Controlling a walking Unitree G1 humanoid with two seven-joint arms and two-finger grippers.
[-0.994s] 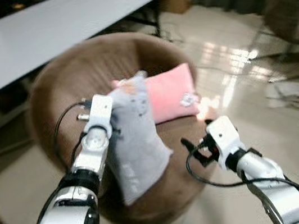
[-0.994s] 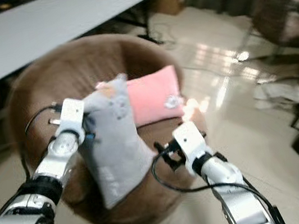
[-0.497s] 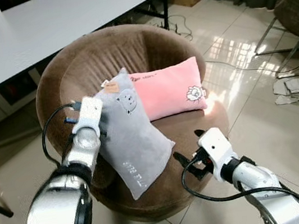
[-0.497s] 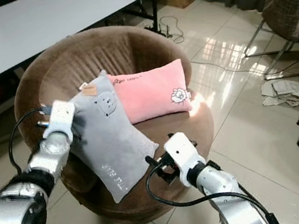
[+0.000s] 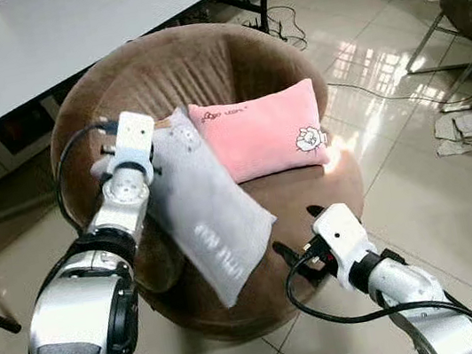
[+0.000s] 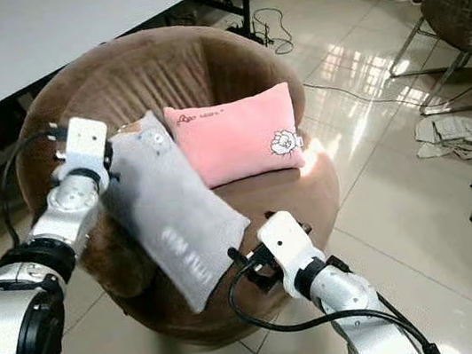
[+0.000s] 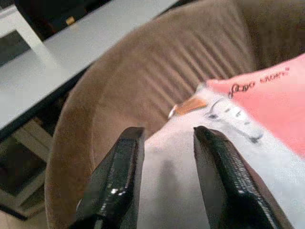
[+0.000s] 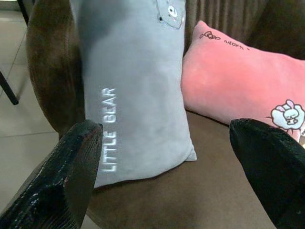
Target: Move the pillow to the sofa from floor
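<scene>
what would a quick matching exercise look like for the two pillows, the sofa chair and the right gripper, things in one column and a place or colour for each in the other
Things:
1. grey pillow
2. pink pillow
3. sofa chair
4. right gripper

Descriptions:
A. brown, round, with a ribbed backrest
B. open, hovering at the seat's front edge
C. stands against the backrest, with a bunny picture
D. leans over the seat's left side, lettered LITTLE BEAR, top end at the left gripper

Pairs: 1-D, 2-C, 3-A, 4-B

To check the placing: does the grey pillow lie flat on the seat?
No, tilted: the grey pillow leans on the sofa armrest, upper end between the left gripper fingers.
</scene>
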